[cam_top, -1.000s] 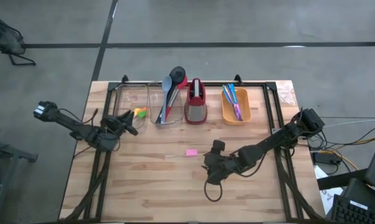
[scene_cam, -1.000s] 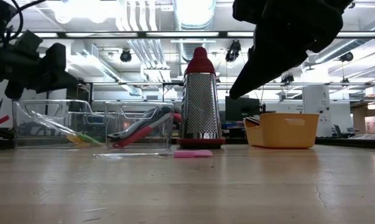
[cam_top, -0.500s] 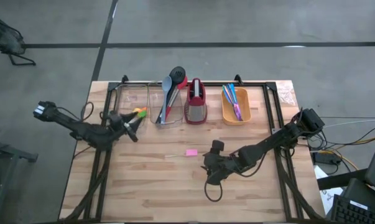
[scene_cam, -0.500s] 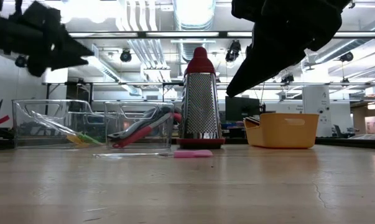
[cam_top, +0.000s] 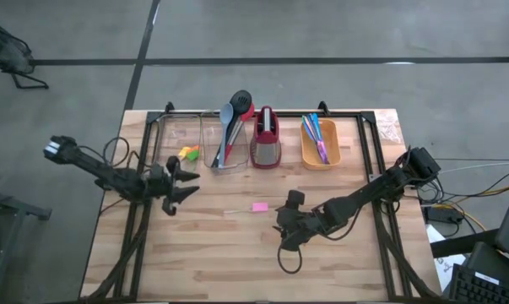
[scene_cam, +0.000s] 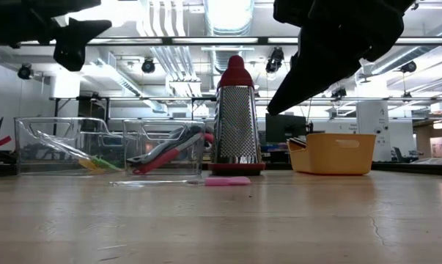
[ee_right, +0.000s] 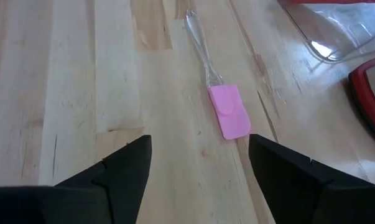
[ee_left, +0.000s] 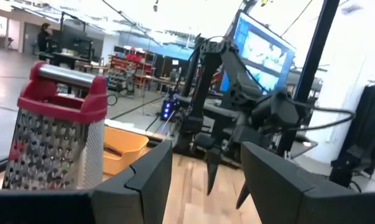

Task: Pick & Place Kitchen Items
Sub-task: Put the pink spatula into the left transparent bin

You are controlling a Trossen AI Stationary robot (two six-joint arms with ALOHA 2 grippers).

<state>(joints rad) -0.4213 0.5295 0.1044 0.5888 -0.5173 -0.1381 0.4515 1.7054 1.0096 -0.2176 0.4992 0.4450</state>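
A pink spatula [cam_top: 258,206] with a clear handle lies flat on the wooden table near its middle; the right wrist view shows the pink spatula [ee_right: 228,112] too. My right gripper [cam_top: 281,226] hangs open just to its right and slants down at it [ee_right: 199,142], with nothing between the fingers. My left gripper [cam_top: 189,183] is open and empty. It stands about level above the table's left part and points toward the right. Small yellow, green and orange spatulas [cam_top: 187,153] lie in a clear bin. Long-handled spoons [cam_top: 231,127] stand in another.
Along the far edge stand two clear bins [cam_top: 176,135], a red-and-grey grater [cam_top: 265,142] and an orange bin [cam_top: 320,154] with colourful cutlery. A black frame [cam_top: 370,139] edges the table. Bare wood lies near the front edge.
My left gripper has risen from beside the clear bin with the spatulas and tipped up from pointing down to about level. It has also swung a little toward the table's near edge. The spatula has stayed in place.
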